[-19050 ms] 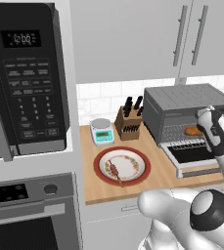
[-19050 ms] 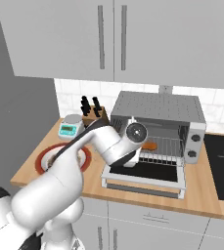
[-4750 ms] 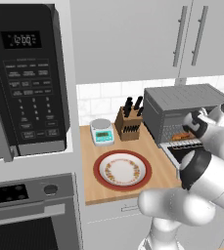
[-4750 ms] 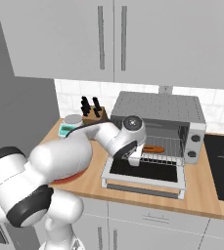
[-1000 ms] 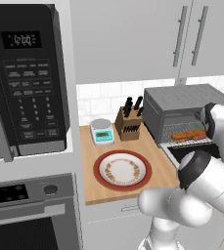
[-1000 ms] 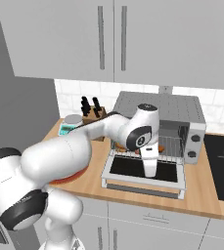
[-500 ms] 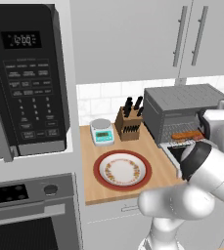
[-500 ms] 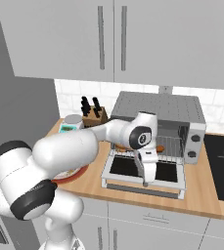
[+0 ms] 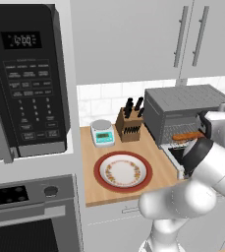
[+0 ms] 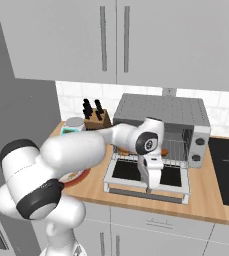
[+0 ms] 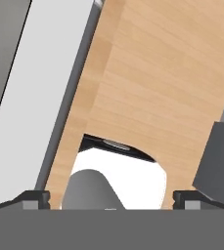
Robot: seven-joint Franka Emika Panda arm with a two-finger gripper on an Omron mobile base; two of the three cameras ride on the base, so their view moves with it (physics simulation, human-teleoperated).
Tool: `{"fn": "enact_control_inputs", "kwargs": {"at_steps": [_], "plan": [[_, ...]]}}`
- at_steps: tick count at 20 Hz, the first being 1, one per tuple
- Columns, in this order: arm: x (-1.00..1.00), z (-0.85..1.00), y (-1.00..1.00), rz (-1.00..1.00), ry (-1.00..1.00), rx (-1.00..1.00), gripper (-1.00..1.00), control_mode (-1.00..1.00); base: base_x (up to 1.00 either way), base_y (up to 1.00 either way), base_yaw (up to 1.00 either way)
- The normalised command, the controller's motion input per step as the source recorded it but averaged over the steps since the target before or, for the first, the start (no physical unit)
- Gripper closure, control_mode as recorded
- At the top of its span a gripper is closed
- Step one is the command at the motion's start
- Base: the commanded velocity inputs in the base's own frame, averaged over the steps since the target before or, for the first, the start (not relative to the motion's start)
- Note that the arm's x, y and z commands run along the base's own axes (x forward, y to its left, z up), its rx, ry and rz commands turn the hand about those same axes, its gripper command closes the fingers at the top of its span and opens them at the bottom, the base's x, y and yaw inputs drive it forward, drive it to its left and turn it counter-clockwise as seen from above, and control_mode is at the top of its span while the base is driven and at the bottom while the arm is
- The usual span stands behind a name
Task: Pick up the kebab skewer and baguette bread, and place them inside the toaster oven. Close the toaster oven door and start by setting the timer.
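1. One plate lies bare on the counter, well left of the toaster oven; I judge both foods have been lifted off it.
2. Scale and knife block stand between the plate and the back wall, clear of the work.
3. Inside the oven, the baguette rests on the rack, so loading looks done; the skewer is too small to make out.
4. Fronting the oven, the door lies folded down flat, awaiting closing.
5. Over that door, the gripper points down, fingers spread wide and empty, probably placed to catch the door's front edge and swing it up.
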Motion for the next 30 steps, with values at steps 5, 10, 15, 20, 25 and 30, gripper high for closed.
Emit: {"fn": "enact_control_inputs", "kwargs": {"at_steps": [5,10,15,20,25,30], "plan": [[0.10,-0.31,0.00,0.00,0.00,0.00,-1.00,-1.00,0.00,0.00,0.00],[0.30,-0.19,0.00,0.00,0.00,0.00,-1.00,-1.00,0.00,0.00,0.00],[0.36,-0.08,0.00,0.00,0.00,0.00,-1.00,-1.00,0.00,0.00,0.00],[0.36,-0.12,0.00,0.00,0.00,0.00,-1.00,-1.00,0.00,0.00,0.00],[0.36,-0.10,0.00,0.00,0.00,0.00,-1.00,-1.00,0.00,0.00,0.00],[0.60,-0.02,0.00,0.00,-0.03,0.00,-1.00,-1.00,0.00,0.00,0.00]]}}
